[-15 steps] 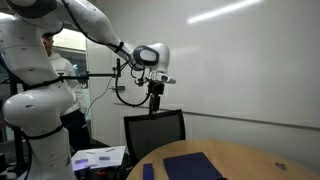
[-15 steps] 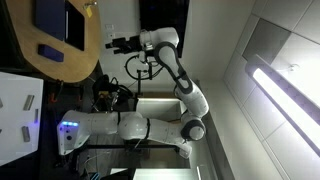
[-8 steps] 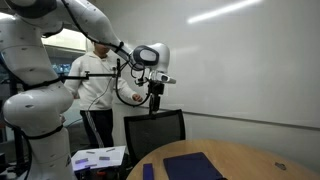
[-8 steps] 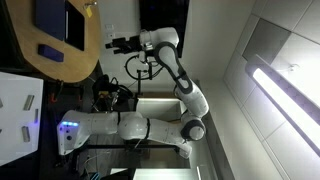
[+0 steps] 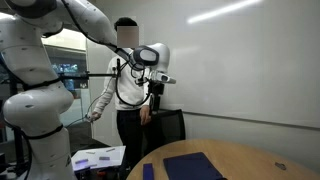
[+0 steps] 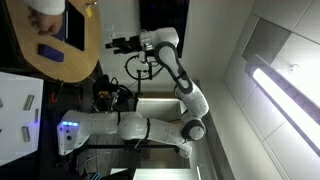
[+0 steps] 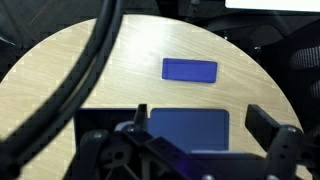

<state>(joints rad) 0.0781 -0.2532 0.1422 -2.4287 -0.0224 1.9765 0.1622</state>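
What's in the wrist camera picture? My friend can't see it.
A round light wooden table seen from above holds a small blue rectangular block and, nearer the camera, a larger dark blue flat rectangular pad. The robot's black fingers hang open above it, and a thick black cable curves across the left.

Your glossy white arm (image 5: 38, 112) is built of fat, rounded shells with dark seams at the joints; its white wrist housing (image 5: 150, 54) bears a dark ring; the matt black tool (image 5: 154, 106) is boxy and angular; a thick black cable (image 7: 85, 70) loops beside it.
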